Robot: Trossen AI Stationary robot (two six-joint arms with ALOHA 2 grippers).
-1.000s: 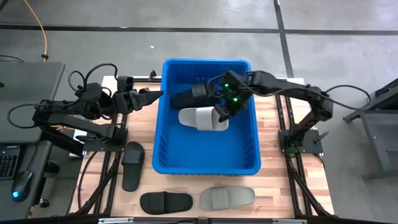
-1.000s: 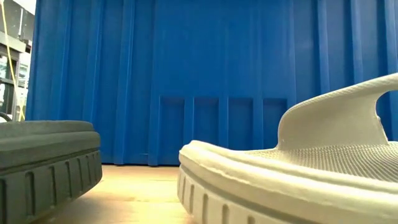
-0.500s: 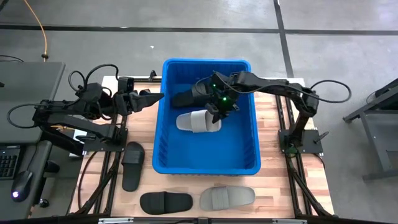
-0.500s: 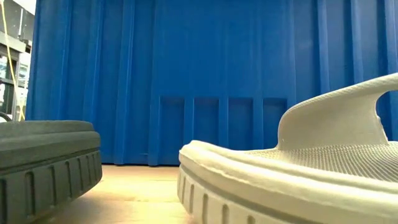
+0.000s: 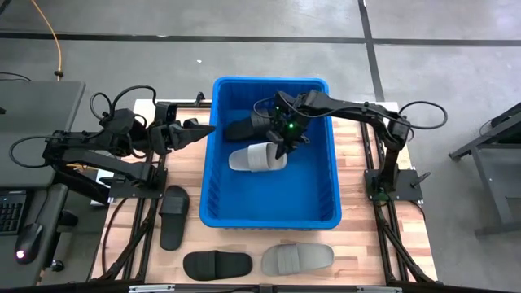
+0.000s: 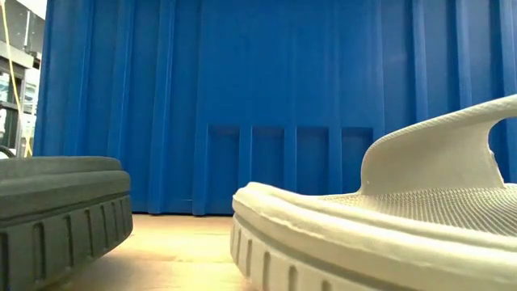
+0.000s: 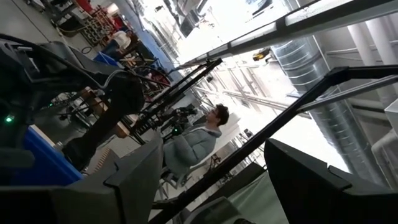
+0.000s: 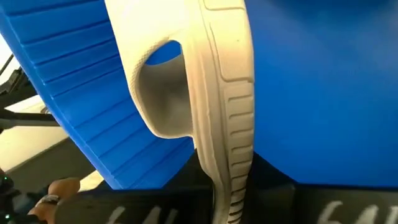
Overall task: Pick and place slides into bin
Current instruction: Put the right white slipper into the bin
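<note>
High view: right gripper [image 5: 281, 140] is pinching the grey slide [image 5: 256, 157] by its sole edge, fingers closed, inside the bin [image 5: 270, 212] for release; left gripper [image 5: 198, 128] is waiting wide open, empty, beside the bin's left rim

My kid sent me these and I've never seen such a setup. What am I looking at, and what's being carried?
Two robot arms work at a wooden table, sorting slides into a blue bin. The overhead picture shows everything; one camera sits at table height; one rides on each wrist. The right hand is shut on a light grey slide, holding it over the bin, where a black slide already lies. The left hand waits open beside the bin. Two black slides and a grey slide remain on the table.
</note>
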